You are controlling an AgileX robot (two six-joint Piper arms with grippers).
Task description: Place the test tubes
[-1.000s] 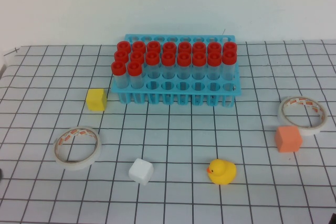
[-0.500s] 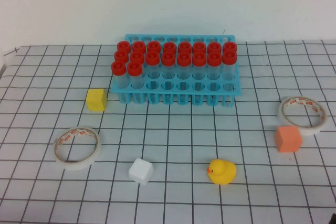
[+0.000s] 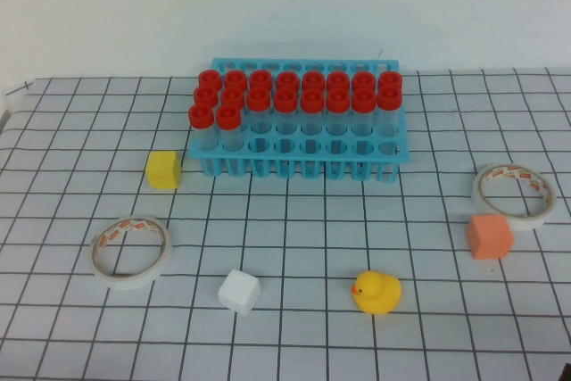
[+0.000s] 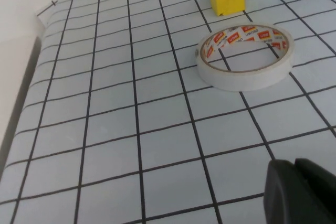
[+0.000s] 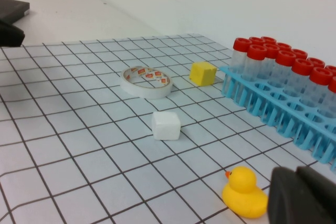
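Nothing has shifted: test tubes (image 3: 299,100) stand in the blue rack (image 3: 299,165) at the back; left gripper (image 4: 302,192) near the tape roll (image 4: 244,56) and right gripper (image 5: 304,198) by the duck (image 5: 244,192) stay clenched, empty, so no placing looks underway

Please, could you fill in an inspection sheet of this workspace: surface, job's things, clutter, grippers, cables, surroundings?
Surface: table, white with a black grid.
Job's things: rack, blue, upright; tubes, red-capped, standing in it; front holes mostly empty.
Clutter: yellow cube, white cube, orange cube, duck, left tape, right tape; all apart from the rack.
Grippers: left gripper, shut, empty, over the table's near left; right gripper, shut, empty, near the duck.
Cables: nothing seen.
Surroundings: wall, plain white.
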